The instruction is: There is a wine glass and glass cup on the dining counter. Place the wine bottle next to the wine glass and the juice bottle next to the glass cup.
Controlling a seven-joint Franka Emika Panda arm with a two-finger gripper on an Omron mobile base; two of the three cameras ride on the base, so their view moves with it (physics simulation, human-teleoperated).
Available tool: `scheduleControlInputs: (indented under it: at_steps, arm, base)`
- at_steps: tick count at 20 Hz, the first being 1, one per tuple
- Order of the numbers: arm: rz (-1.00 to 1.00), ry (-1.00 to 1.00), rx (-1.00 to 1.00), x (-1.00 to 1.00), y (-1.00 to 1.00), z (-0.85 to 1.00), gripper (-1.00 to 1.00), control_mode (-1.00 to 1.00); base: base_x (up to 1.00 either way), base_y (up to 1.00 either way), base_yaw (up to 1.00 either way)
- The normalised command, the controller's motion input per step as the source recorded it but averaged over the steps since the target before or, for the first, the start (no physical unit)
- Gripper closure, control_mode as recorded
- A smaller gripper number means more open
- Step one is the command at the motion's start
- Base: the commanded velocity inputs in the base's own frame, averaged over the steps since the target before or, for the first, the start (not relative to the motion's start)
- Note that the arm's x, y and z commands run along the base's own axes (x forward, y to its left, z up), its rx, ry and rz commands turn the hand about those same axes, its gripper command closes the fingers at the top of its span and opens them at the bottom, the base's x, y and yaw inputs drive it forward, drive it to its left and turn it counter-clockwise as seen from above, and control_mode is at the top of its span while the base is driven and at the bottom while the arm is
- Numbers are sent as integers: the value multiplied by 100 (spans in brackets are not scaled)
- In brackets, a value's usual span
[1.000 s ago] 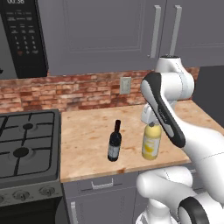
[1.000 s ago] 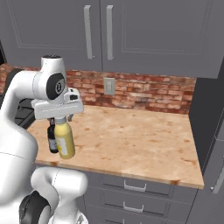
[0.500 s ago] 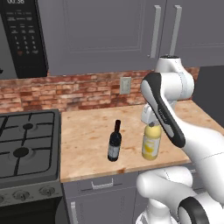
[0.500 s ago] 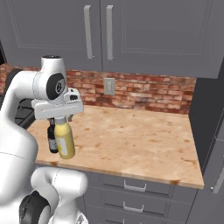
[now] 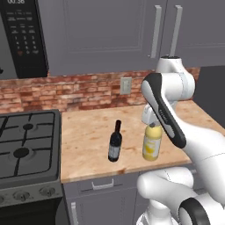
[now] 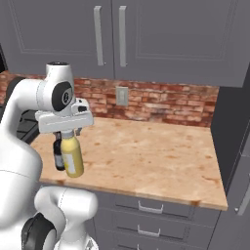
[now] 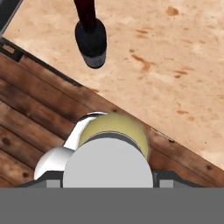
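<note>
our jaws are clamped on the juice bottle at its cap. swing carelessly and we could clip the wine bottle standing near it on the bench.

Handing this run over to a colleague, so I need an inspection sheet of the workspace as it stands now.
Surface: wood-topped counter with grey drawers below, brick backsplash behind.
Job's things: wine bottle upright on the counter near its front edge; juice bottle upright to its right, held at the cap.
Clutter: nothing seen.
Hand: hand reaches down from above, shut on the juice bottle's cap; whether the bottle is lifted off the counter cannot be told.
Cables: nothing seen.
Surroundings: gas stove left of the counter, microwave above it, grey wall cabinets, wall outlet.
</note>
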Motion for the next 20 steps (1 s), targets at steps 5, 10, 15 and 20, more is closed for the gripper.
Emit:
scheduleControlInputs:
  at_steps: [5, 10, 15, 20]
  arm:
    - [0, 0, 0, 0, 0, 0, 100, 100]
    - [0, 0, 0, 0, 0, 0, 100, 100]
    - [0, 0, 0, 0, 0, 0, 100, 100]
    - [0, 0, 0, 0, 0, 0, 100, 100]
  base:
    - [-44, -2, 0]
    - [-61, -6, 0]
    - [-63, -8, 0]
    - [-60, -5, 0]
